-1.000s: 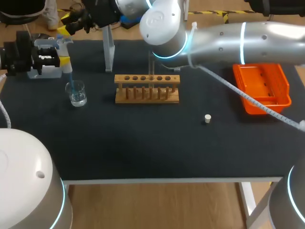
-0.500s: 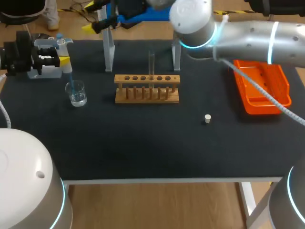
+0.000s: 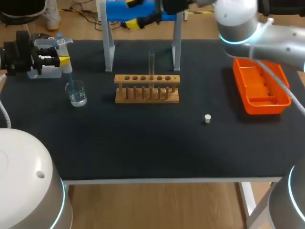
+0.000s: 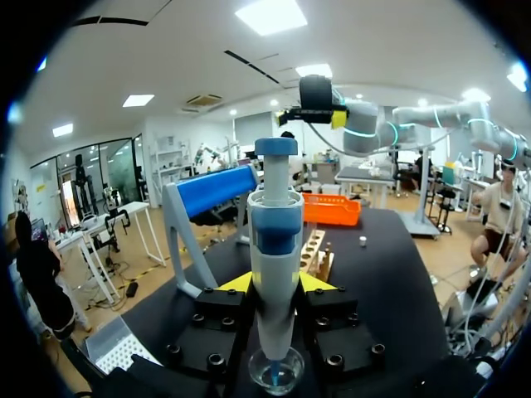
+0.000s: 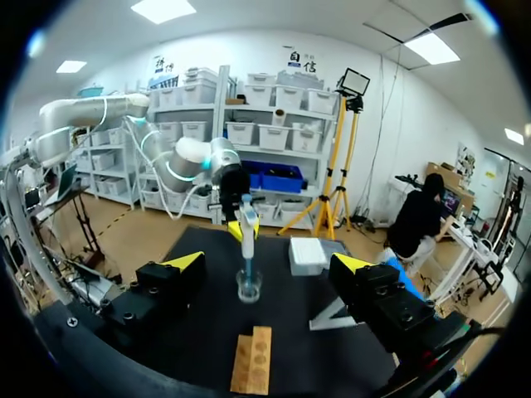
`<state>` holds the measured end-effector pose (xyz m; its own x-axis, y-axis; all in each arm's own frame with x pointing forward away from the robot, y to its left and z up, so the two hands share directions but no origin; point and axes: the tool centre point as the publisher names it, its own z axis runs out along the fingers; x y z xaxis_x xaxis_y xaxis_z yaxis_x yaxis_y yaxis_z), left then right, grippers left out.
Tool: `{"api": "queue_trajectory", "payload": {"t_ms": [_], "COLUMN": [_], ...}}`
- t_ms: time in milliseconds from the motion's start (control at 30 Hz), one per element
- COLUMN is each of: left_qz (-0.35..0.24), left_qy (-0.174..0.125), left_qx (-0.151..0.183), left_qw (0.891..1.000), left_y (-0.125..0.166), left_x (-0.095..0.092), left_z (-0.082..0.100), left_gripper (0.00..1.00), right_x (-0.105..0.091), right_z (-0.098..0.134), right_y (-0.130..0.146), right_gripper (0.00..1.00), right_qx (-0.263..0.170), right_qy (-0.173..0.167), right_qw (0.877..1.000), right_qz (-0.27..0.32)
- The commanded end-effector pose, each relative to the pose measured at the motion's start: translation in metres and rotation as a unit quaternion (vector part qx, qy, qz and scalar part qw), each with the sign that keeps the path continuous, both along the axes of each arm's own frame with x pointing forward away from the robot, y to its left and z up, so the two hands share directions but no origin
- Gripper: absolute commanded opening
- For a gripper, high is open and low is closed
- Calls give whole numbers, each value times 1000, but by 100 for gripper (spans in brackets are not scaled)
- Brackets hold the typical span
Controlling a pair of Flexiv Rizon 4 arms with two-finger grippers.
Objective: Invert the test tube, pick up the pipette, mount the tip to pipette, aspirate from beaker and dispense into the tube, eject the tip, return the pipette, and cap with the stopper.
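Note:
My left gripper (image 3: 47, 58) sits at the table's far left, shut on the blue-and-white pipette (image 4: 274, 249). The pipette's tip reaches down into the small glass beaker (image 3: 76, 93) of clear liquid, which shows under the fingers in the left wrist view as beaker (image 4: 276, 371). A clear test tube (image 3: 151, 62) stands upright in the wooden rack (image 3: 147, 88). The white stopper (image 3: 207, 118) lies on the mat right of the rack. My right gripper (image 3: 136, 14) hangs open and empty above the far edge; its wrist view shows the gripper (image 5: 270, 265), the pipette (image 5: 246, 232) and the beaker (image 5: 248, 286) ahead.
A pipette stand with two grey posts (image 3: 108, 47) and a blue bar (image 3: 119, 9) stands behind the rack. An orange tray (image 3: 261, 88) lies at the right. A white tip box (image 5: 309, 253) sits beyond the beaker in the right wrist view.
My right arm has swung away from the pipette, to the right along the far edge, and its gripper has opened wide. The left arm and pipette have not moved.

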<state>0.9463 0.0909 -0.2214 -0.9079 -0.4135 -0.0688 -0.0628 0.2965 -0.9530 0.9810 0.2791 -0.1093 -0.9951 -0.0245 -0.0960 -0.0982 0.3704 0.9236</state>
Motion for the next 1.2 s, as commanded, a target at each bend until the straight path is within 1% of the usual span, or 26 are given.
{"api": "queue_trajectory", "payload": {"t_ms": [33, 233, 467, 667, 800, 867, 967, 1200], "left_qz": [1, 1, 1, 1, 1, 1, 1, 1], "left_qy": [1, 1, 1, 1, 1, 1, 1, 1], "left_qx": [1, 1, 1, 1, 1, 1, 1, 1], "left_qw": [1000, 1000, 1000, 1000, 1000, 1000, 1000, 1000], "left_y": [0, 0, 0, 0, 0, 0, 0, 0], "left_x": [0, 0, 0, 0, 0, 0, 0, 0], "left_z": [1, 1, 1, 1, 1, 1, 1, 1], "left_gripper": [0, 0, 0, 0, 0, 0, 0, 0], "right_x": [-13, -11, -15, -20, -20, -21, -23, -26], "right_z": [-7, -33, -65, -93, -106, -110, -117, -129], "right_y": [-77, -115, -133, -134, -131, -127, -122, -111], "right_gripper": [100, 100, 100, 100, 100, 100, 100, 100], "right_qx": [19, 37, 41, 38, 34, 33, 30, 18], "right_qy": [-5, 13, 15, 21, 10, 0, -1, 5], "right_qw": [1000, 999, 999, 999, 999, 999, 1000, 1000], "right_qz": [-5, 18, 29, 20, 7, 2, 1, 7]}}
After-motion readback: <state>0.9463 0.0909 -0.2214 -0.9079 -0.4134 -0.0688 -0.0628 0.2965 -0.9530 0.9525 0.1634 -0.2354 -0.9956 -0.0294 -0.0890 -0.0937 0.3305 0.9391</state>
